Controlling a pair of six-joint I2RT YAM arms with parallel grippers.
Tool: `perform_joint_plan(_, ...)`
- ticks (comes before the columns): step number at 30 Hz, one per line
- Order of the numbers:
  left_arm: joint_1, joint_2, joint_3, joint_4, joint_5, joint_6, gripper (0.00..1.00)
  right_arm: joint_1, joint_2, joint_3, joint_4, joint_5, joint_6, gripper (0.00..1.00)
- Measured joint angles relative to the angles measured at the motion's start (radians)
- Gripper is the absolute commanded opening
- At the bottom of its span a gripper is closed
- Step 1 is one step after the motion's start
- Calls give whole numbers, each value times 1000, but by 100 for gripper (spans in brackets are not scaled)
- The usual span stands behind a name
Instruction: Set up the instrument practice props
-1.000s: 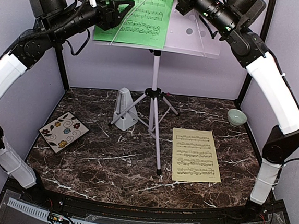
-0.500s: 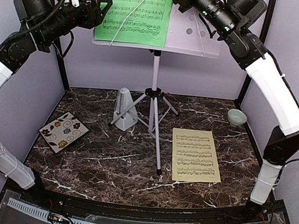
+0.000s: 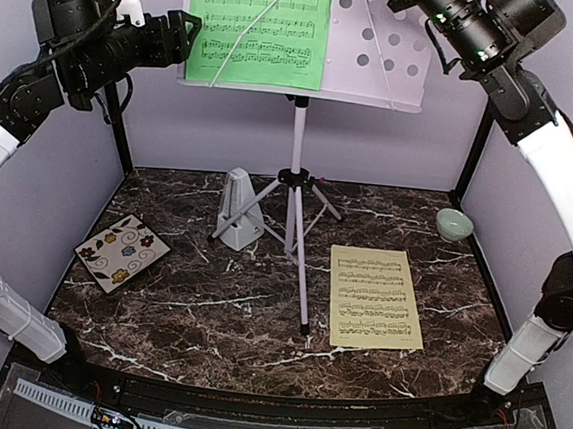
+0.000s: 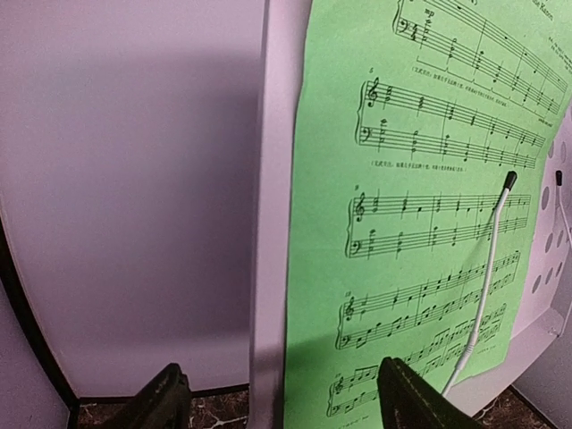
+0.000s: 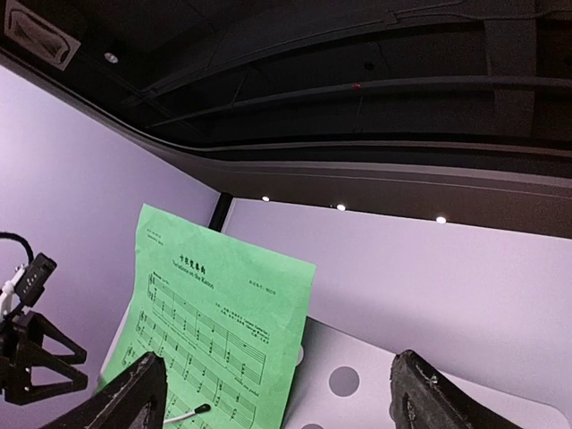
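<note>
Since my left gripper (image 4: 279, 374) and right gripper (image 5: 277, 359) let go (jaws apart), green sheet (image 3: 258, 26) is placed; yellow sheet (image 3: 375, 298) next.

Table top (image 3: 208, 308): dark marble-look stone with white veins, smooth, soft sheen
Green music sheet (image 3: 258, 26): thin matt paper
Pale-yellow music sheet (image 3: 375, 298): matt paper
Music stand desk (image 3: 379, 72): white, smooth, perforated, looks like painted metal
Metronome (image 3: 237, 208): light-grey, smooth, plastic-looking
Floral tile (image 3: 122, 252): smooth, glazed-looking
Bowl (image 3: 453, 224): pale-green, glossy
</note>
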Motion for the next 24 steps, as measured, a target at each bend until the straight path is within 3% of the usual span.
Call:
perform_joint_plan(7,0,-66,-93,-97,-26,-141,79,0,-157,-155,-37,74,76,96)
perform_joint_plan(15,0,-159,-249,-254,-16,-332,79,0,-286,-207,-259,210,250,97)
perform_joint_plan(24,0,-318,-641,-321,126,-553,72,-37,-487,-465,-546,342,506,99)
